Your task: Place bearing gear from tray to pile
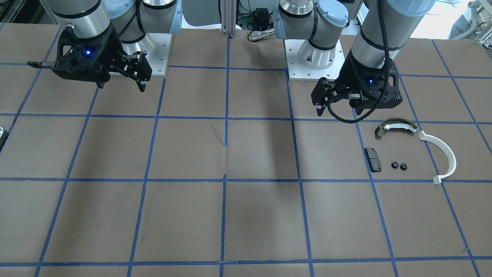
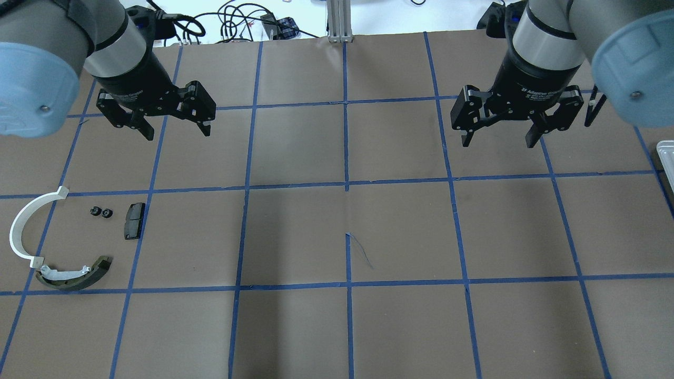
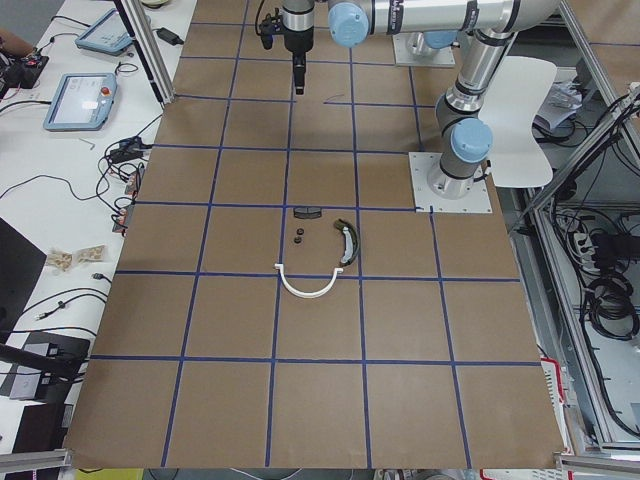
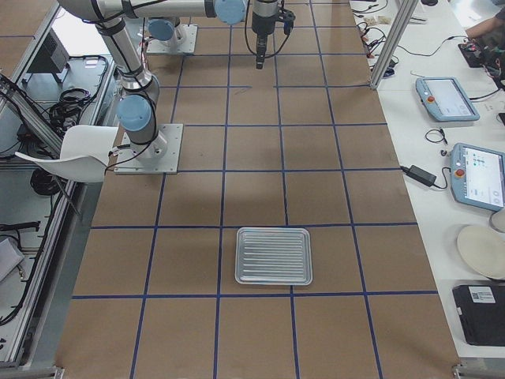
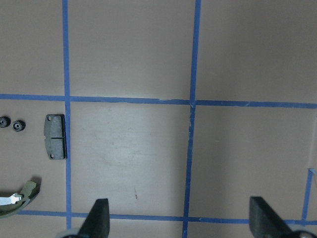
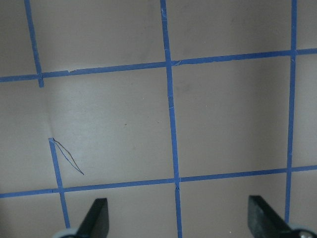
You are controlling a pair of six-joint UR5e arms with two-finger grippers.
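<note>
The pile lies on the table's left side: a thin white arc, an olive-green curved shoe, a black pad and two small black bearing gears. The gears also show in the front view and at the left edge of the left wrist view. The silver tray lies at the far right and looks empty. My left gripper hangs open and empty above the table, behind and to the right of the pile. My right gripper is open and empty over the right half.
The table is brown paper with a blue tape grid. A corner of the tray shows at the right edge of the overhead view. Tablets and cables lie on the white benches beyond the table's far edge.
</note>
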